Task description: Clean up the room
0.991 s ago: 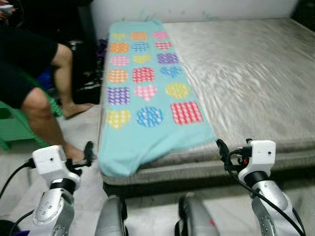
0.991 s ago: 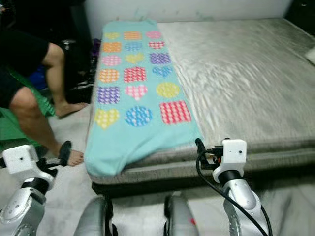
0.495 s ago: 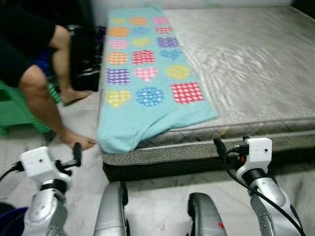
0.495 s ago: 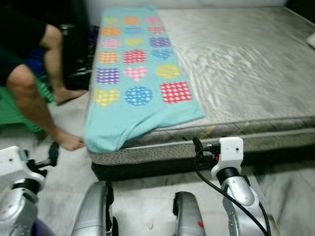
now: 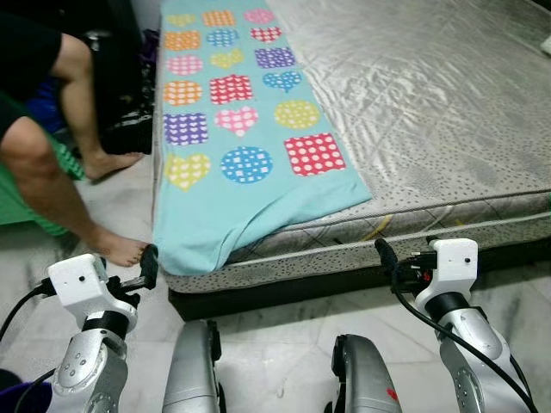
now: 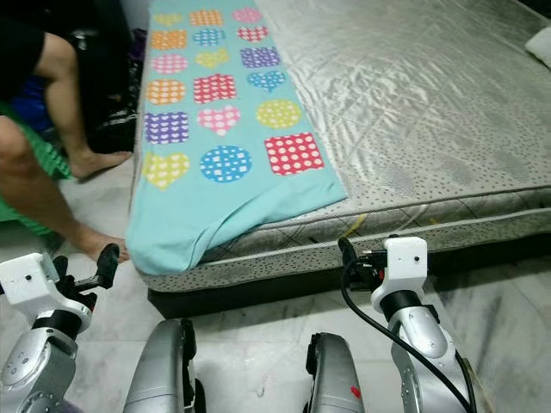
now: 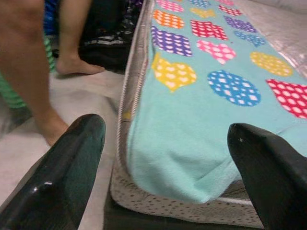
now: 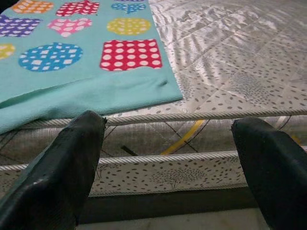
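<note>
Where the head cameras look down, one turquoise blanket (image 5: 237, 155) lies along the mattress (image 5: 430, 112), its corner overhanging the edge beside a person's two bare legs (image 5: 52, 185). Left gripper (image 7: 165, 167) spreads wide before that corner. Right gripper (image 8: 168, 158) gapes toward the mattress side, empty.

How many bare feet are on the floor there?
2. One foot rests by the blanket's hanging corner, just ahead of the left claw; the other foot is farther along the bed's side.
</note>
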Robot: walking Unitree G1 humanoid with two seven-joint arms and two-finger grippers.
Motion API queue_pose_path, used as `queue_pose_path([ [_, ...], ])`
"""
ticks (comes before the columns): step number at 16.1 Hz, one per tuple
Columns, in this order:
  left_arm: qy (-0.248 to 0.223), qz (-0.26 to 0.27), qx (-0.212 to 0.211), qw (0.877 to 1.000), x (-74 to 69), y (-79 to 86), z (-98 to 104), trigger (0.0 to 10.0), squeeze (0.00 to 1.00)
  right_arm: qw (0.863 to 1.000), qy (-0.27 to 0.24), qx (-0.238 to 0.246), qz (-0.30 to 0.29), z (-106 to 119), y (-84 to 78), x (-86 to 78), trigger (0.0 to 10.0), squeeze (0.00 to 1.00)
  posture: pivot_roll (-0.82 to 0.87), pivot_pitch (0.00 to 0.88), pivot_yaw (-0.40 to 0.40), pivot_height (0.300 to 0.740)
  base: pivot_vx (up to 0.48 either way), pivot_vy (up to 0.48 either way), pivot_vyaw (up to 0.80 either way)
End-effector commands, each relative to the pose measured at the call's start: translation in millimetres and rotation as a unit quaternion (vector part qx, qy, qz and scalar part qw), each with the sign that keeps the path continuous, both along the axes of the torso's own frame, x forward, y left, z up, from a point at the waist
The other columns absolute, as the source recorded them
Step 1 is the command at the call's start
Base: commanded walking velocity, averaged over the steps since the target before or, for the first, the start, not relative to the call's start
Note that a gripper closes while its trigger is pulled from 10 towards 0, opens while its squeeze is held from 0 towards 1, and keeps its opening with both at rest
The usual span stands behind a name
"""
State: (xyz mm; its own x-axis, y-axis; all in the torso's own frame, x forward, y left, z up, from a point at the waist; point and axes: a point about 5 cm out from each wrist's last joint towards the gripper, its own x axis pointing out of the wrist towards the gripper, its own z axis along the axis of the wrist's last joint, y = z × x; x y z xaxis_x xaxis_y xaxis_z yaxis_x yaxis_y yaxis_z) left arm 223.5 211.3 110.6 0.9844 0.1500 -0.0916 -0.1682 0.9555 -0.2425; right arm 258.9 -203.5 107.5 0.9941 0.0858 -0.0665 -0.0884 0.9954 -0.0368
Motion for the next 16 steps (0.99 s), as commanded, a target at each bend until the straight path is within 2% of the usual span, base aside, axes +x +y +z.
queue_pose_path([
  [1, -0.005, 0.001, 0.005, 1.0, -1.2, 1.7, 3.5, 10.0, 0.0, 1.0, 0.0, 0.002, 0.0, -0.2, -0.2, 0.1, 10.0, 0.0, -0.07, 0.155, 0.015, 0.576, 0.255, 0.0, 0.0],
  [10, -0.005, -0.005, 0.001, 1.0, 0.3, 0.4, 2.0, 10.0, 0.0, 1.0, -0.002, 0.0, 0.001, -0.2, 0.5, 2.3, 10.0, 0.0, -0.07, 0.149, 0.013, 0.576, 0.256, 0.0, 0.0],
  [16, 0.009, 0.013, 0.001, 1.0, 1.1, -1.4, -1.3, 10.0, 0.0, 1.0, -0.005, 0.0, 0.004, -0.2, 0.9, 4.1, 10.0, 0.0, -0.07, 0.141, 0.012, 0.576, 0.0, 0.0, 0.0],
])
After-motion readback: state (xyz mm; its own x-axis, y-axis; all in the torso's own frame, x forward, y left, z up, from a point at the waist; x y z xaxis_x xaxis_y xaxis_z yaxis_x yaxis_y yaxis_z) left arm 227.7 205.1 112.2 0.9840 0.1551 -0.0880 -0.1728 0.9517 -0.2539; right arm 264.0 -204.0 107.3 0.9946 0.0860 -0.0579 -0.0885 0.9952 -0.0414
